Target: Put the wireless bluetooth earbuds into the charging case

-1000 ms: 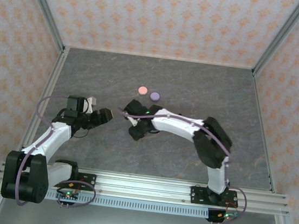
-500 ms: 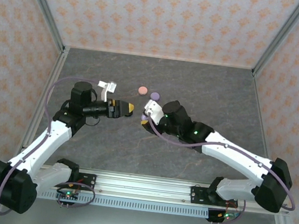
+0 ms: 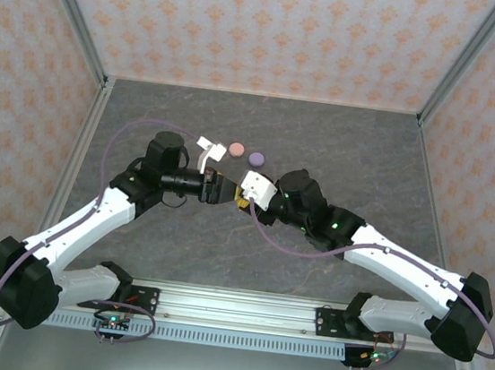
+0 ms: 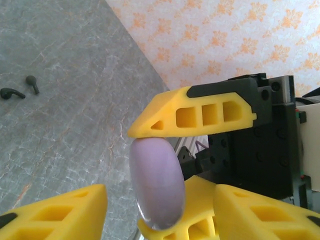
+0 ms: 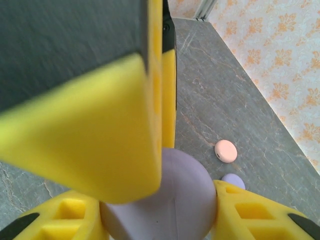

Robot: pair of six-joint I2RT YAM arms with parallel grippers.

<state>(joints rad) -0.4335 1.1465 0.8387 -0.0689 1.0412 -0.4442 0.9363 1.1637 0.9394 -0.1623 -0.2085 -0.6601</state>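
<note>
Both sets of fingers meet in mid-air: the right fingers (image 3: 240, 201) pinch a lilac charging case (image 4: 155, 185) by its rim, and the left fingers (image 3: 217, 187) stand part-open astride it, gripping nothing. They should close squarely on its flat faces before prising. Two black earbuds (image 4: 12, 93) lie on the worktop (image 4: 75, 125), well apart from it. No writing is legible

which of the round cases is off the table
The lilac case clamped in the right gripper, up in the air. The pink case and the other lilac case lie flat on the table.
</note>
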